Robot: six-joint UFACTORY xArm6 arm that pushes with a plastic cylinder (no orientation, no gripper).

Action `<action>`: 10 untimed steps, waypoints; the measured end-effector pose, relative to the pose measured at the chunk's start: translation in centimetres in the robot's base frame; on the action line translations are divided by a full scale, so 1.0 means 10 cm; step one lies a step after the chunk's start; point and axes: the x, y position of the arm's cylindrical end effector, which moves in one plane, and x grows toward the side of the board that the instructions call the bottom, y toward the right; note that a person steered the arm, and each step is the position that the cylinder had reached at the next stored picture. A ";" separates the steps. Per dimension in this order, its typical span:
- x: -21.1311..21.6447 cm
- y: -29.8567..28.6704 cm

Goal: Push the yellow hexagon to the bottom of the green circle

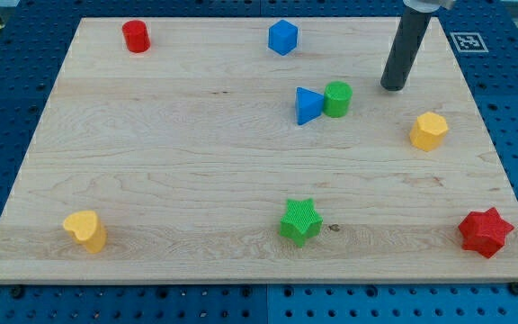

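Observation:
The yellow hexagon [428, 131] lies at the view's right, a little below and well to the right of the green circle [337, 99]. The green circle sits right of centre in the upper half, touching a blue triangle [308, 105] on its left. My tip [392, 87] rests on the board between the two, to the right of the green circle and above-left of the yellow hexagon, touching neither.
A red cylinder [136, 36] is at the top left, a blue cube-like block [282, 37] at the top centre. A yellow heart [85, 230] is at the bottom left, a green star [300, 221] at the bottom centre, a red star [486, 232] at the bottom right.

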 end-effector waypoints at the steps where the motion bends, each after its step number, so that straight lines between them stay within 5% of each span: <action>1: 0.06 0.00; 3: 0.14 0.33; 7: 1.05 1.14; 10: 0.72 -0.12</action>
